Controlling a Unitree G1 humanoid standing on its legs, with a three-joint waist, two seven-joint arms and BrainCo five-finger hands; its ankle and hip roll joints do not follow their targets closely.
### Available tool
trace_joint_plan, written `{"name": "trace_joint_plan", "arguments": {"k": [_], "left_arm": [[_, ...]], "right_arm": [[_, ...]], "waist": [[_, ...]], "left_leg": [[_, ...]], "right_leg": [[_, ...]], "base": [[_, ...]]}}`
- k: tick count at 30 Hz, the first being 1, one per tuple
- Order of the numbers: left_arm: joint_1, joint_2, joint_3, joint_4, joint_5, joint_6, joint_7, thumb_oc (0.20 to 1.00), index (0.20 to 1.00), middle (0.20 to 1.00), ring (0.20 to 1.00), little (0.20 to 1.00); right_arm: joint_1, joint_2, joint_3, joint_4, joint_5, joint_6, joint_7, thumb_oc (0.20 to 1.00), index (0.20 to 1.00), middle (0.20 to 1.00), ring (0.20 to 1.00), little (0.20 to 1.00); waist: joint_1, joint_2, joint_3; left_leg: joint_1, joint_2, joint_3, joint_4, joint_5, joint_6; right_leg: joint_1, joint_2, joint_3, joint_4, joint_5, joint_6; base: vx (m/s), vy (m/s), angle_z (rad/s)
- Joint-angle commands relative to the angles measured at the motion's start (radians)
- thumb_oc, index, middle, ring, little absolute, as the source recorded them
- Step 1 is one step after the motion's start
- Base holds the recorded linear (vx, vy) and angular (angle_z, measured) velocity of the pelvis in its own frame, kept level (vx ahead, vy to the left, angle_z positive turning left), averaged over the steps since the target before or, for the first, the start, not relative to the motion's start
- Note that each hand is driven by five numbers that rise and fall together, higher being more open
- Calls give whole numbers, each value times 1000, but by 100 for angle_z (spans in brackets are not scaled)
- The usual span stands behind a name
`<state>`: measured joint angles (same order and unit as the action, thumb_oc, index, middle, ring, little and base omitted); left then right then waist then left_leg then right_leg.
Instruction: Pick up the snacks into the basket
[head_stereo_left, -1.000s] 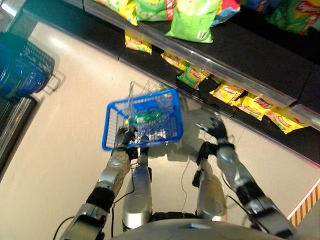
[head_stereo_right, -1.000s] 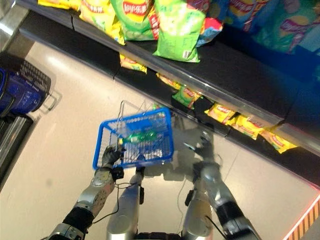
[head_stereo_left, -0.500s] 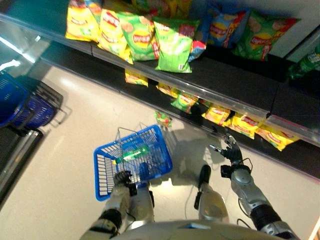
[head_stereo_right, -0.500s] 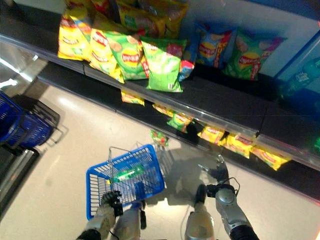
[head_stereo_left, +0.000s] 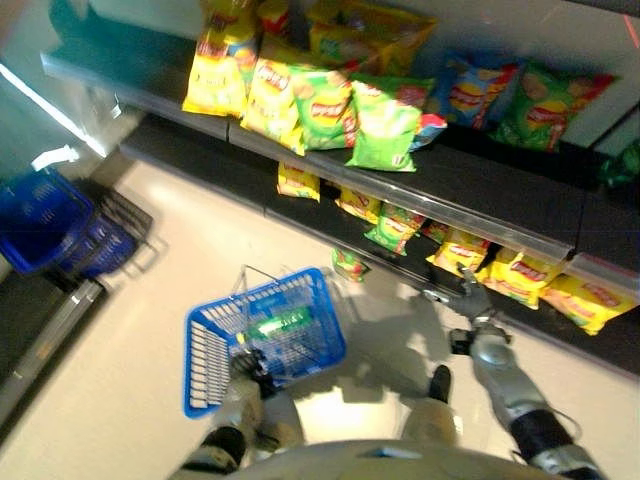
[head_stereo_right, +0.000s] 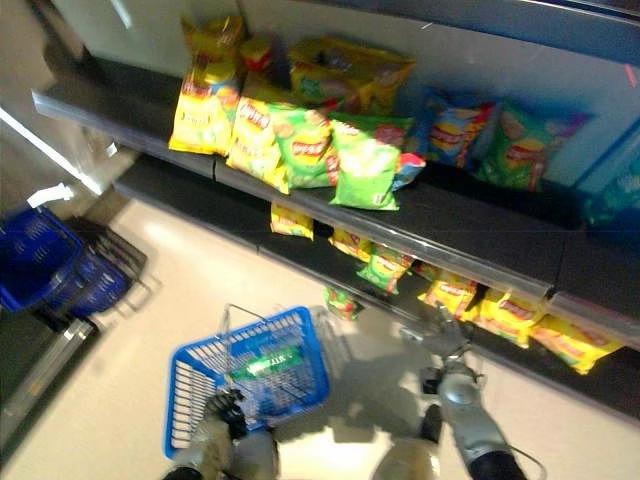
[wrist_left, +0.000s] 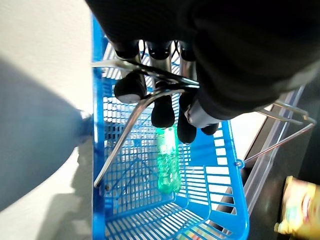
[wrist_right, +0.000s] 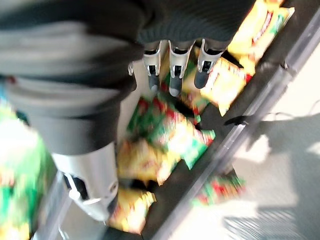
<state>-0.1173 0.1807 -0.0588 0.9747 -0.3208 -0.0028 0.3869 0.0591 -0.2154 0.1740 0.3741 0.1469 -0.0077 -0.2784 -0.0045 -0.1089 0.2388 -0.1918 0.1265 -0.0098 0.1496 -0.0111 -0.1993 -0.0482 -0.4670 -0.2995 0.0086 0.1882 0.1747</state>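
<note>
My left hand (head_stereo_left: 246, 367) is shut on the wire handle (wrist_left: 131, 125) of a blue mesh basket (head_stereo_left: 205, 345) that hangs low over the pale floor. A green bottle (head_stereo_left: 279, 323) lies inside it, seen close in the left wrist view as the green bottle (wrist_left: 167, 165). My right hand (head_stereo_left: 468, 297) is open, held out near the lower shelf, where small yellow and green snack bags (head_stereo_left: 460, 252) lie. Its fingers (wrist_right: 172, 67) point at the bags (wrist_right: 167, 127). Large chip bags (head_stereo_right: 365, 160) stand on the upper shelf. One green bag (head_stereo_left: 349, 264) lies on the floor by the shelf foot.
A stack of blue baskets (head_stereo_left: 55, 220) stands at the left on a dark stand. The dark shelf edge (head_stereo_left: 480, 225) with its clear rail runs across the view. Pale floor lies between the basket and the shelves.
The camera has tilted up, bringing more of the upper shelf into view. The right hand has come closer to the lower shelf's bags. The left hand still holds the basket.
</note>
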Motion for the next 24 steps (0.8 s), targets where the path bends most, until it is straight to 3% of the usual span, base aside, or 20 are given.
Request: {"name": "trace_joint_plan", "arguments": {"k": [1, 2, 3, 4, 5, 6, 8, 9, 10, 11, 12, 14, 15, 18, 24], "left_arm": [[24, 14, 21, -30, 95, -21, 52, 200, 200, 200, 200, 200], [18, 22, 28, -12, 107, -15, 61, 200, 200, 200, 200, 200], [22, 26, 34, -16, 110, -8, 70, 200, 200, 200, 200, 200], [22, 27, 33, -16, 120, -3, 66, 200, 200, 200, 200, 200], [15, 32, 24, -9, 140, 0, 65, 200, 200, 200, 200, 200], [11, 37, 21, -9, 150, 4, 64, 200, 200, 200, 200, 200], [16, 37, 20, -20, 156, 7, 61, 200, 200, 200, 200, 200], [24, 36, 14, -18, 172, 16, 48, 200, 200, 200, 200, 200], [24, 36, 14, -18, 172, 16, 48, 200, 200, 200, 200, 200], [24, 33, 17, -13, 172, 15, 42, 200, 200, 200, 200, 200], [30, 25, 22, -11, 168, 14, 37, 200, 200, 200, 200, 200], [42, 18, 22, -15, 171, 18, 32, 200, 200, 200, 200, 200], [45, 20, 20, -24, 179, 19, 30, 200, 200, 200, 200, 200], [77, -5, 21, -31, 183, 20, 15, 200, 200, 200, 200, 200], [107, -17, 20, -49, 178, 15, -10, 200, 200, 200, 200, 200]], "right_arm": [[-48, -22, -6, -51, 19, -33, -17, 1000, 1000, 1000, 1000, 1000], [-59, -4, 13, -52, 35, -38, -18, 1000, 1000, 1000, 1000, 1000], [-61, 1, 28, -56, 42, -43, -8, 1000, 1000, 1000, 1000, 1000], [-60, 2, 44, -58, 44, -43, 1, 1000, 1000, 1000, 1000, 1000], [-57, 4, 52, -63, 51, -50, 11, 1000, 1000, 1000, 1000, 1000], [-46, 3, 51, -66, 64, -53, 23, 1000, 1000, 1000, 1000, 1000], [-35, 2, 48, -62, 76, -56, 32, 1000, 1000, 1000, 1000, 1000], [-20, -1, 47, -50, 76, -56, 42, 1000, 1000, 1000, 1000, 1000], [-20, -1, 47, -50, 76, -56, 42, 1000, 1000, 1000, 1000, 1000], [-18, -2, 46, -42, 77, -58, 40, 1000, 1000, 1000, 1000, 1000], [-12, -3, 40, -41, 74, -57, 38, 1000, 1000, 1000, 1000, 1000], [-6, -4, 35, -41, 73, -56, 39, 1000, 1000, 1000, 1000, 1000], [-1, -5, 31, -42, 68, -58, 39, 1000, 1000, 1000, 1000, 1000], [-1, -12, 38, -24, 43, -50, 41, 1000, 1000, 1000, 1000, 1000], [-3, -43, 15, -78, 15, -45, 40, 1000, 1000, 1000, 1000, 1000]], "waist": [[1, 44, -29], [14, 45, -20], [15, 50, -14], [5, 53, -15], [-8, 59, -13], [-10, 63, -12], [-4, 62, -17], [-10, 73, -22], [-10, 73, -22], [-13, 78, -24], [-6, 71, -28], [-9, 69, -34], [-9, 63, -34], [-3, 67, -58], [-3, 92, -71]], "left_leg": [[62, 7, 37, -117, 20, 86], [84, -11, 70, -129, 12, 102], [100, -26, 87, -140, 12, 116], [111, -45, 89, -159, 20, 127], [123, -61, 81, -176, 31, 140], [134, -73, 79, -189, 34, 150], [141, -86, 86, -198, 38, 162], [158, -107, 91, -221, 46, 181], [157, -107, 91, -221, 46, 181], [166, -116, 96, -228, 44, 186], [182, -136, 110, -230, 37, 185], [190, -140, 119, -234, 34, 182], [192, -145, 122, -229, 33, 184], [199, -153, 151, -233, 21, 180], [200, -133, 183, -166, 2, 166]], "right_leg": [[-50, -44, 42, 55, 189, 87], [-70, -49, -10, 78, 194, 82], [-83, -35, -26, 106, 157, 68], [-92, -1, 7, 121, 117, 55], [-102, 69, 81, 138, 67, 37], [-106, 126, 109, 148, 9, 22], [-95, 147, 73, 164, -18, 12], [-102, 243, 75, 244, -104, -26], [-103, 243, 75, 244, -104, -26], [-116, 288, 78, 260, -138, -35], [-90, 313, 33, 202, -146, -51], [-87, 322, 11, 151, -142, -49], [-70, 344, 24, 109, -137, -52], [-25, 344, 38, -2, -106, -31], [13, 363, 62, -49, -114, -45]], "base": [[4, 516, 2], [16, 596, -9], [32, 587, -55], [54, 550, -59], [70, 481, -59], [84, 434, -10], [63, 298, 23], [44, 212, 10], [75, 300, -13], [97, 185, 1], [122, 196, -1], [102, 68, -26], [77, 0, -43], [63, -18, -30], [63, -73, -22]]}}
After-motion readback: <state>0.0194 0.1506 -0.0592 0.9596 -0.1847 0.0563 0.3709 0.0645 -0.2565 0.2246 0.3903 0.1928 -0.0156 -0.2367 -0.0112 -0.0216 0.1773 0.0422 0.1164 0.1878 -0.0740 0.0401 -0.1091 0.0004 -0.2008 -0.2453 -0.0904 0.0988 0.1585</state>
